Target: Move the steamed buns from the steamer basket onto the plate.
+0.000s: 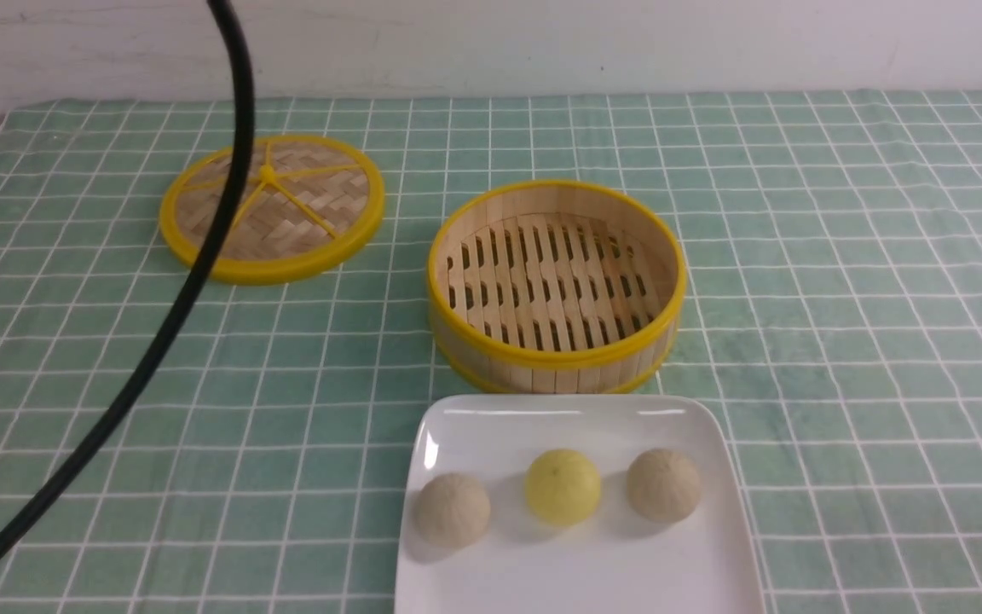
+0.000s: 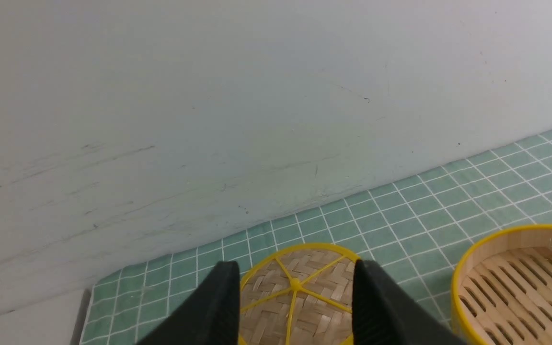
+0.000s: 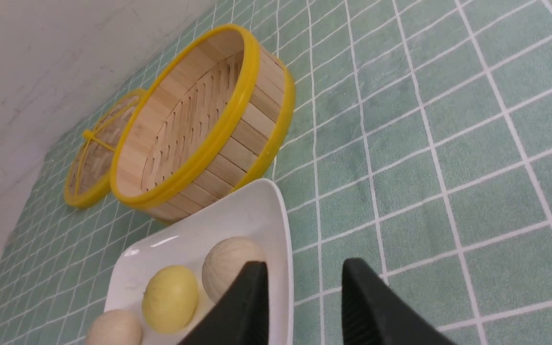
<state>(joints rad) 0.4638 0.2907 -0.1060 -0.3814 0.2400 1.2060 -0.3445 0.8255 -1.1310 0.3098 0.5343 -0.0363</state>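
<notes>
Three steamed buns lie in a row on the white plate (image 1: 576,580): a cream one (image 1: 453,508) on the left, a yellow one (image 1: 563,486) in the middle, a cream one (image 1: 663,484) on the right. Behind the plate stands the steamer basket (image 1: 556,358), nothing on its slatted floor. My left gripper (image 2: 294,273) hangs open high above the lid, with nothing between its fingers. My right gripper (image 3: 304,270) is open and empty too, raised off the plate's right edge (image 3: 283,268); the right cream bun (image 3: 230,261) and the yellow bun (image 3: 169,298) show beside it.
The flat woven lid (image 1: 273,206) with yellow rim lies at the back left on the green checked cloth (image 1: 840,298). A black cable (image 1: 201,256) arcs across the left of the front view. A white wall (image 1: 542,43) bounds the far edge.
</notes>
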